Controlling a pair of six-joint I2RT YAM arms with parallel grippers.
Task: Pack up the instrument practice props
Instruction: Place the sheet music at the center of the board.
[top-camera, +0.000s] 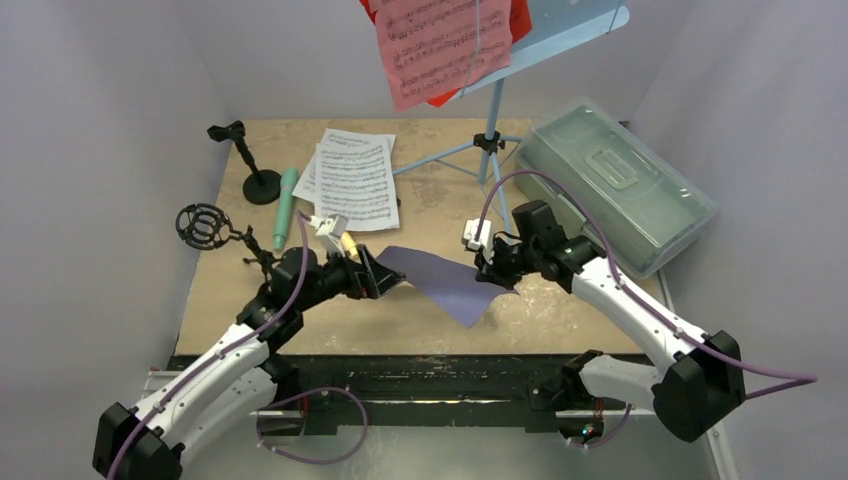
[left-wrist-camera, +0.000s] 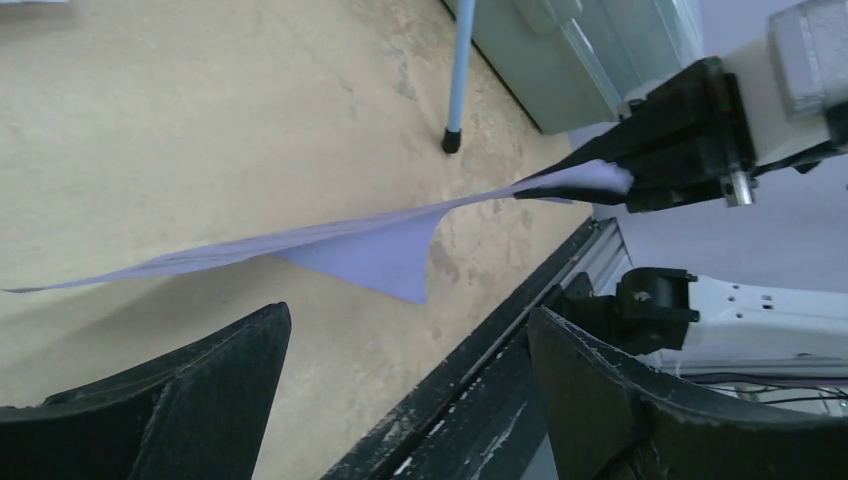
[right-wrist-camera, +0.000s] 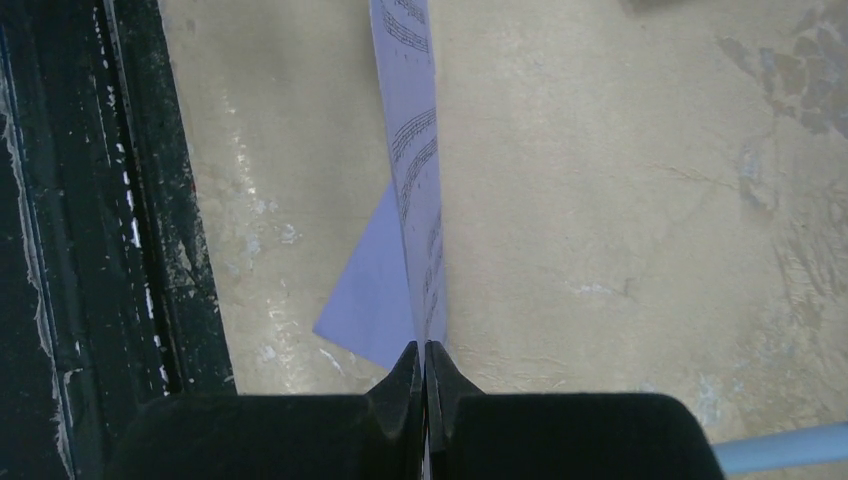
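Right fingers (right-wrist-camera: 398, 380) pinch the lilac sheet (top-camera: 445, 280) above the table (top-camera: 420, 322); left fingers (left-wrist-camera: 230, 370), spread wide, should close on its free edge without creasing.

Black notation on lilac sheet (top-camera: 447, 280); pink sheet (top-camera: 440, 45); teal microphone (top-camera: 286, 205)

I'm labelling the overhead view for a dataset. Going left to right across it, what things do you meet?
Across the table: black microphone tripod → teal microphone → white music sheets → lilac sheet → grey-green plastic box.
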